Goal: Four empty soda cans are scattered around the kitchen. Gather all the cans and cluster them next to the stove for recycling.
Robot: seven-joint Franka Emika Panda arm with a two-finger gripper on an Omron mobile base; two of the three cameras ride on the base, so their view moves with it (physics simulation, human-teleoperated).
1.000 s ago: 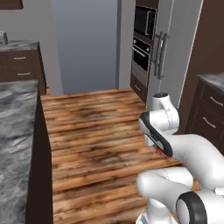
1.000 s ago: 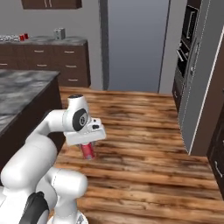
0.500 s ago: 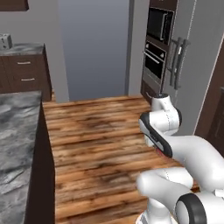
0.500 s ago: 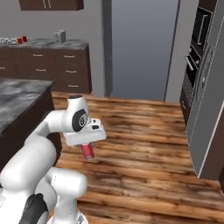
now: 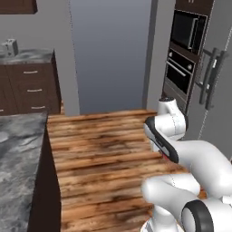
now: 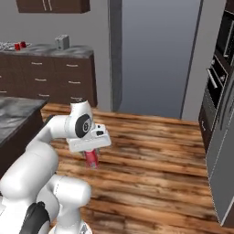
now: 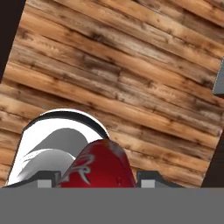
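Soda can (image 6: 92,158): small red cylinder, white lettering on its side as seen in the hand view (image 7: 99,166). Clamped between the two fingers of the gripper (image 6: 93,160), hanging below the hand, carried above the floor.

Further soda cans (image 6: 19,45): two small red ones, close together on the far counter (image 6: 45,50) at the left edge of the right base view, too small to tell more.

Gripper: closed on the carried can; dark finger tips on either side of it in the hand view.

Floor (image 6: 155,155): brown wooden planks with dark grain, running across the room.

Island counter (image 5: 18,158): grey marbled top on a dark base, at the left of the arm.

Far counter: grey top over dark brown drawers with pale handles; a small silver toaster (image 6: 62,42) stands on it.

Wall oven (image 5: 186,50): black, built into a dark tall unit at the right, beside a grey refrigerator (image 5: 213,86) with long handles.

Doorway (image 5: 111,54): plain blue-grey opening in the grey wall ahead.

Change from earlier frames: the whole scene has shifted in both base views, so the base has turned or driven; the can sits in the gripper as before.
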